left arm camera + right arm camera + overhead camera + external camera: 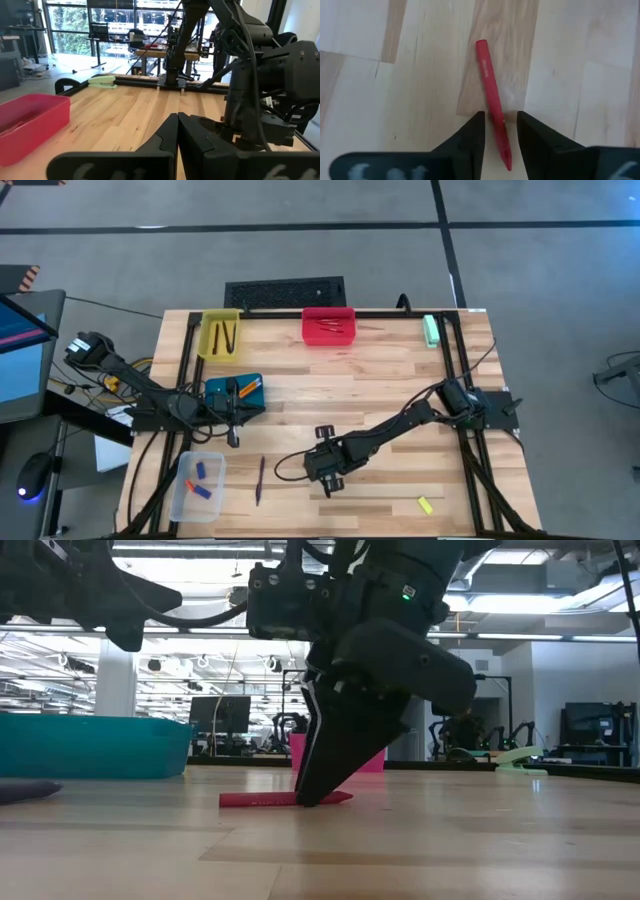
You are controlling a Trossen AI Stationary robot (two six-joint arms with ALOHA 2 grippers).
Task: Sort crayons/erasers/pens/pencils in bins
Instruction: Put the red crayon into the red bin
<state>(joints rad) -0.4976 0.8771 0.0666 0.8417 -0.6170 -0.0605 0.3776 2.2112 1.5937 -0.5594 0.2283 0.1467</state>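
Right gripper (497, 131) down at the table (400, 380) surface near its front edge, fingers set narrowly either side of a red crayon (491, 97) that lies flat on the wood. Gap visible between each finger and the stick in the wrist view, so astride it, not clamped. Crayon carries a line of print along its wrapper, too small to read. In the low view the finger tips meet the board right at the crayon (285, 799), which pokes out both sides.

Left gripper (177, 131) hangs over the left side of the table near the teal bin (234, 393), fingers pressed together, nothing between them.

Bins, working outward:
- teal bin: orange pencils and one dark stick inside (count unclear).
- clear bin (196, 486), front left corner: blue erasers and one orange-red.
- yellow bin (220, 335), back left: dark pens.
- red bin (329, 325), back centre: thin dark-red crayons.

Loose items: a dark pen (259, 479) on the wood between clear bin and right gripper; a yellow eraser (425, 505) near the front right, well apart from the gripper. Green stapler (431, 330) sits at the back right rail. Nothing stands between gripper and crayon.
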